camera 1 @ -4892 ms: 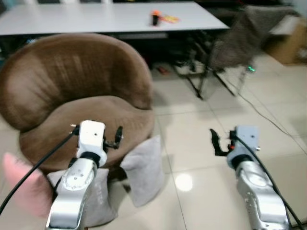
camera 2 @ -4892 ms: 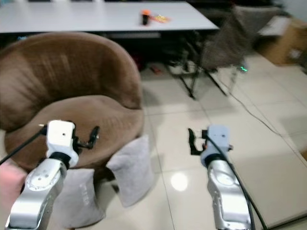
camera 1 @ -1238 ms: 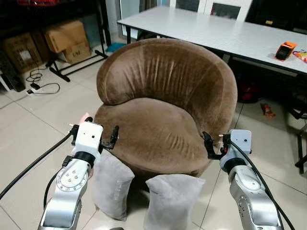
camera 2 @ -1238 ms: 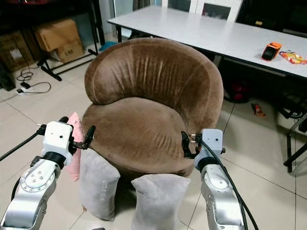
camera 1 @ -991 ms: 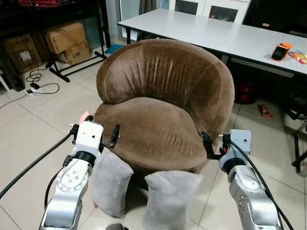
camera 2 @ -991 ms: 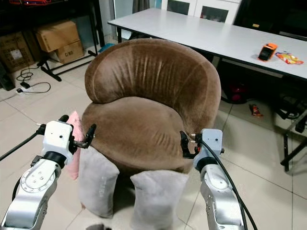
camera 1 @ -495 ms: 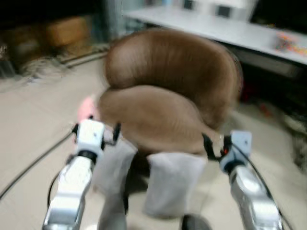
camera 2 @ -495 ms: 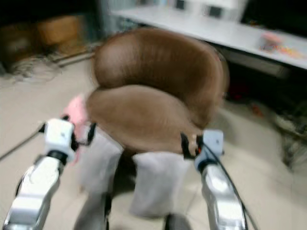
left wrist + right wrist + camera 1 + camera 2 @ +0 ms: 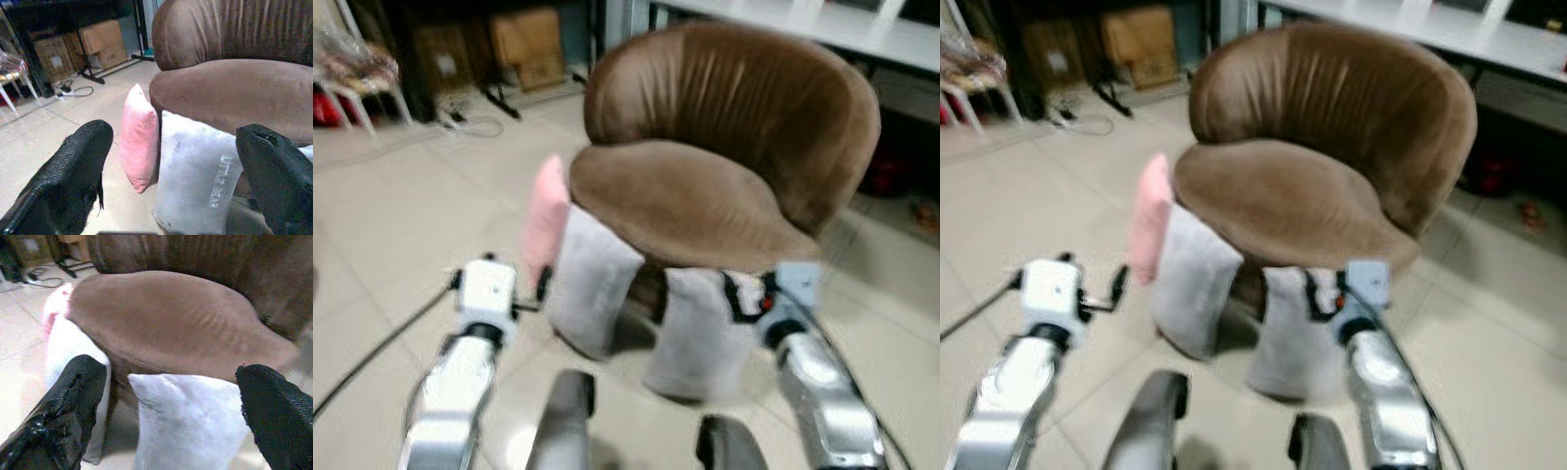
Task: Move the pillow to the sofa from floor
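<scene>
A pink pillow [image 9: 546, 217] stands on the tiled floor, leaning on the left side of the brown round sofa [image 9: 705, 196]. Two grey pillows lean against the sofa's front, one [image 9: 592, 279] beside the pink one and one [image 9: 700, 333] further right. My left gripper [image 9: 501, 280] is open, held low and short of the pink pillow [image 9: 139, 139] and the grey one [image 9: 200, 181]. In front of the right grey pillow [image 9: 190, 421] my right gripper [image 9: 764, 294] is open and empty. The sofa seat [image 9: 166, 323] is bare.
Cardboard boxes [image 9: 524, 44] and floor cables [image 9: 470, 122] lie behind the sofa on the left. A white table [image 9: 842, 24] stands behind it on the right. A chair [image 9: 352, 73] is at far left. My dark legs [image 9: 563, 421] show at the bottom.
The camera has swung and pulled back, so the sofa sits further right and the pink pillow is in fuller view. Both arms have come down and turned, fingers still open.
</scene>
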